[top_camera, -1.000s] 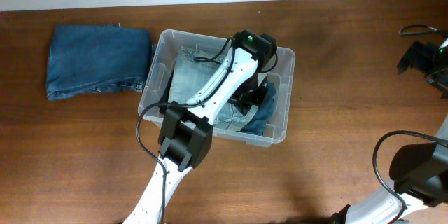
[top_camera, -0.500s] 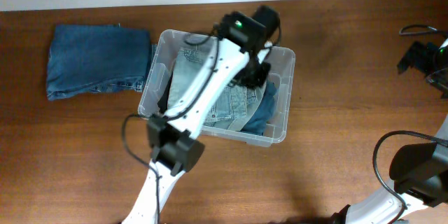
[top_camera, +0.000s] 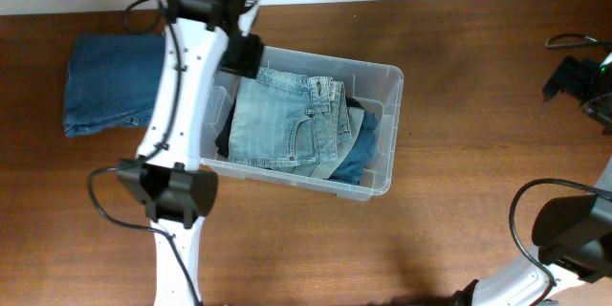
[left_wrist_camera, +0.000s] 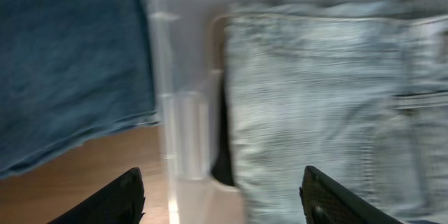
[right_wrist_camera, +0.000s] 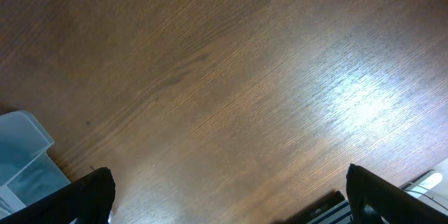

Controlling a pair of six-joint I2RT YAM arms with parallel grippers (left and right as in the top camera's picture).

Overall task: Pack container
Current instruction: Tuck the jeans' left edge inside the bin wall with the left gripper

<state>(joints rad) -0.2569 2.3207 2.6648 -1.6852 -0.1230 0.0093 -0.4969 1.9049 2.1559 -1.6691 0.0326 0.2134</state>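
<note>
The container (top_camera: 386, 84) is a clear plastic bin in the middle of the table. Folded light-blue jeans (top_camera: 282, 120) lie on top inside it, over darker clothes (top_camera: 359, 153). My left gripper (top_camera: 241, 55) hovers over the bin's far left corner, open and holding nothing. In the left wrist view the left gripper (left_wrist_camera: 224, 199) straddles the bin's wall (left_wrist_camera: 183, 112), with the light jeans (left_wrist_camera: 315, 98) on the right. My right gripper (top_camera: 572, 76) is far off at the table's right edge. In its wrist view the right gripper (right_wrist_camera: 227, 196) stands open over bare wood.
A folded pair of dark blue jeans (top_camera: 115, 81) lies on the table left of the bin, also filling the left of the wrist view as dark jeans (left_wrist_camera: 70, 63). A corner of the bin (right_wrist_camera: 21, 150) shows in the right wrist view. A cable (top_camera: 564, 40) lies at the far right.
My left gripper has opened and swung out of the bin's right side to its far left corner. The light jeans now lie uncovered in the bin. The right arm has not moved.
</note>
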